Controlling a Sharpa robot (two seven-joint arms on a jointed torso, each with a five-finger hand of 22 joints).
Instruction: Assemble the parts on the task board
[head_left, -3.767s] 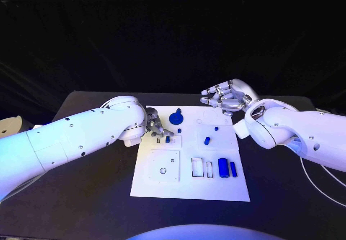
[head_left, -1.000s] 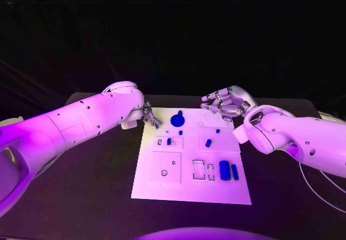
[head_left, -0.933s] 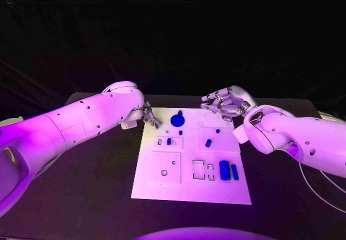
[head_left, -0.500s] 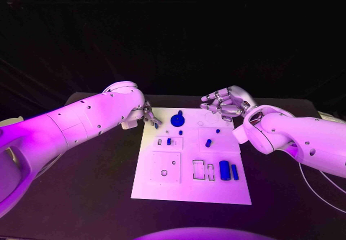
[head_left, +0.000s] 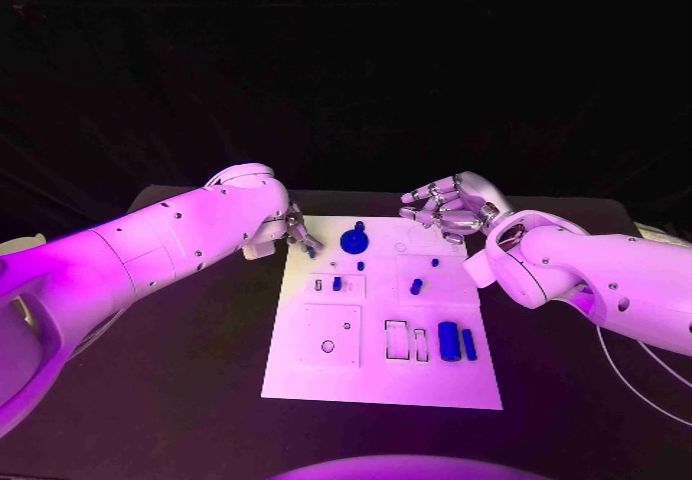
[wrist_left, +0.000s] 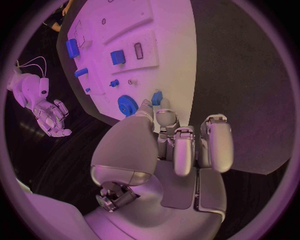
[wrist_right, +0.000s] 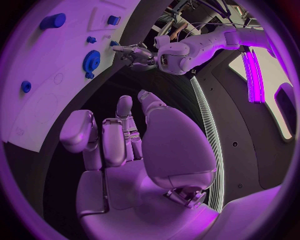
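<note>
both hands sit at the task board's (head_left: 382, 375) far corners; the blue gear (head_left: 355, 240) stands between them, near half lies open.

The right hand (wrist_right: 128, 145) fills the middle with its fingers (wrist_right: 125, 107) curled inward over the palm and nothing between them, held above the dark table beside the far edge of the white task board (wrist_right: 37, 100). On the board stand a blue gear (wrist_right: 91, 59) with a small blue piece just beside it, a blue cylinder (wrist_right: 52, 21), a small blue round knob (wrist_right: 25, 86) and 2 more little blue parts (wrist_right: 113, 20). Past the gear the left hand (wrist_right: 134, 54) reaches in on its white arm, its fingertips at the board's edge near a small blue piece, though whether it holds that piece cannot be told.
</note>
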